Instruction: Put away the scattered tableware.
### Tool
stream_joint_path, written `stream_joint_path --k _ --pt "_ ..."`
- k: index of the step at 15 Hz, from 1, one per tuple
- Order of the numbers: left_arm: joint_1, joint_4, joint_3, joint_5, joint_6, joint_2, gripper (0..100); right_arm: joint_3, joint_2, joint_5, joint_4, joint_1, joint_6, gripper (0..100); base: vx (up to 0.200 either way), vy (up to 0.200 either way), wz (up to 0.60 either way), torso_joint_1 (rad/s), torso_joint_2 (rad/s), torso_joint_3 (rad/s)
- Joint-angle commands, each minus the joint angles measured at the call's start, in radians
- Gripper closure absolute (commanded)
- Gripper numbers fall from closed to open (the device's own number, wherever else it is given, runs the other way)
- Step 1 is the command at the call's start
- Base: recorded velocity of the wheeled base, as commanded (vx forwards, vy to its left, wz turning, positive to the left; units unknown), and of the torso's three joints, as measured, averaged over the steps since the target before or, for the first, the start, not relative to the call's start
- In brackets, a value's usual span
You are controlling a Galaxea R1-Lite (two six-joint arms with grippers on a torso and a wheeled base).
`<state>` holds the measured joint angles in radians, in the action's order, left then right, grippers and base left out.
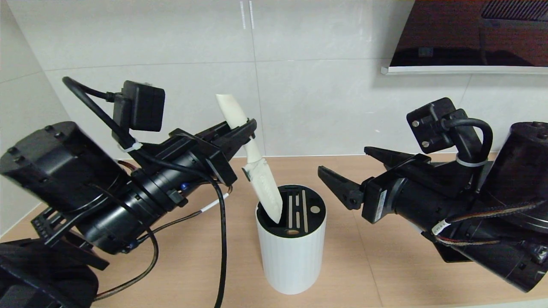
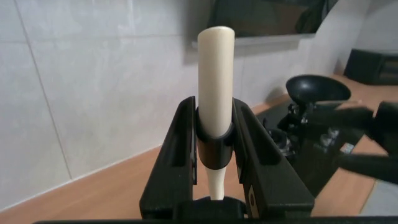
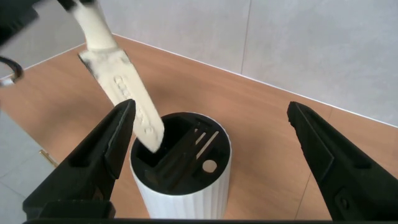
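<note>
Knife (image 1: 263, 182) tip inside white holder (image 1: 291, 256).

Pale tiled wall (image 1: 171, 38), wooden counter (image 1: 385, 273), perhaps hood (image 1: 471, 34).

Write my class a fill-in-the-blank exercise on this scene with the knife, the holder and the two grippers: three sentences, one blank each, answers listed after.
1. The left gripper is shut on the ____ of the white knife.
2. The blade tip sits in a slot in the ____ top of the white holder.
3. The right gripper, beside the holder, holds nothing; its jaws stand ____.
Answers: handle; black; open.
</note>
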<state>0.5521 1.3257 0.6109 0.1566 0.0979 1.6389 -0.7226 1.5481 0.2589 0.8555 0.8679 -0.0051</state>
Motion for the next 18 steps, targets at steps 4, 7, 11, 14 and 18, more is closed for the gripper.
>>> stream_joint_path --k 4,7,11,14,18 --pt "0.017 0.001 -0.02 0.0 0.003 0.062 100 0.0 0.004 0.0 0.0 0.0 -0.001 0 0.0 0.0 0.0 0.0 0.0 0.0" --pt "0.034 0.056 -0.031 0.0 0.01 0.131 100 0.0 0.009 0.0 0.0 0.0 -0.001 0 0.0 0.0 0.0 0.0 0.0 0.0" --pt "0.049 0.179 -0.036 -0.008 0.002 0.24 100 0.0 0.012 0.0 0.0 0.0 -0.001 0 0.0 0.0 0.0 0.0 0.0 0.0" --pt "0.072 0.202 -0.045 -0.04 -0.003 0.274 100 0.002 0.012 0.0 0.0 0.0 -0.001 0 0.0 0.0 0.0 0.0 0.0 0.0" --pt "0.077 0.199 -0.051 -0.046 -0.003 0.297 100 0.002 0.014 0.0 0.0 0.0 -0.001 0 0.0 0.0 0.0 0.0 0.0 0.0"
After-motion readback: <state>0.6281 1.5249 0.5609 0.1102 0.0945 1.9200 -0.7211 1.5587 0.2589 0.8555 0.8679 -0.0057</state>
